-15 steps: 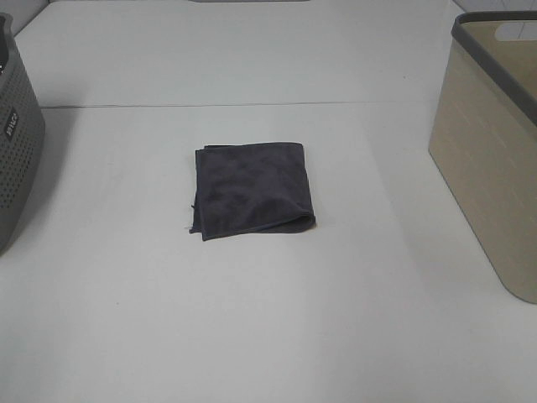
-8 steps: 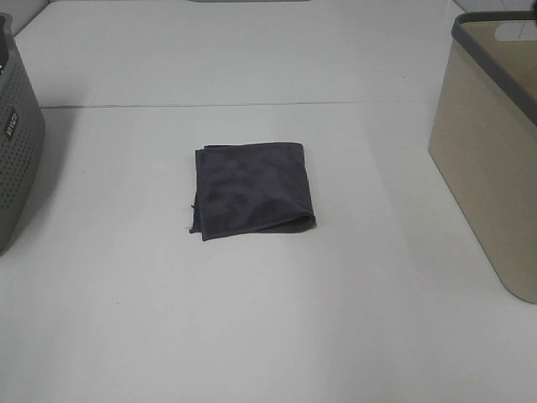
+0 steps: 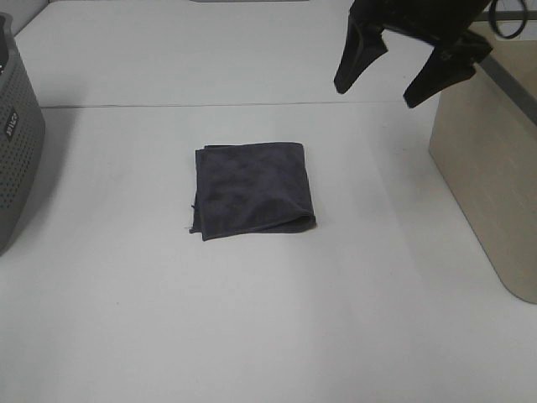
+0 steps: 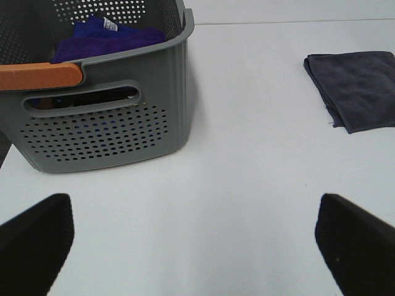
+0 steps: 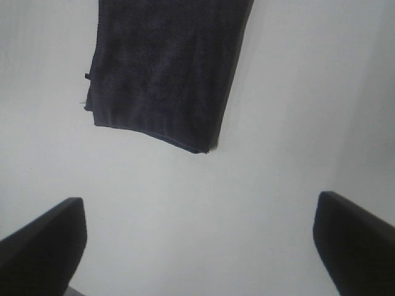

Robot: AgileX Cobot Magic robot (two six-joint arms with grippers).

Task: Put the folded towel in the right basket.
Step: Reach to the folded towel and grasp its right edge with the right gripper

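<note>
The folded dark grey towel (image 3: 252,189) lies flat on the white table near the middle. It also shows in the left wrist view (image 4: 358,86) and the right wrist view (image 5: 166,68). The right basket (image 3: 495,151) is beige with a dark rim and stands at the table's right edge. My right gripper (image 3: 382,88) is open and empty, high above the table to the upper right of the towel, next to the basket. Its fingertips (image 5: 43,243) frame the right wrist view. My left gripper (image 4: 197,240) is open and empty, out of the exterior high view.
A grey perforated basket (image 3: 17,151) stands at the table's left edge. In the left wrist view this basket (image 4: 99,129) has an orange handle and holds purple cloth (image 4: 105,34). A seam (image 3: 210,106) runs across the table behind the towel.
My right gripper has come into the exterior high view at the upper right, open. The towel and both baskets have not moved.
</note>
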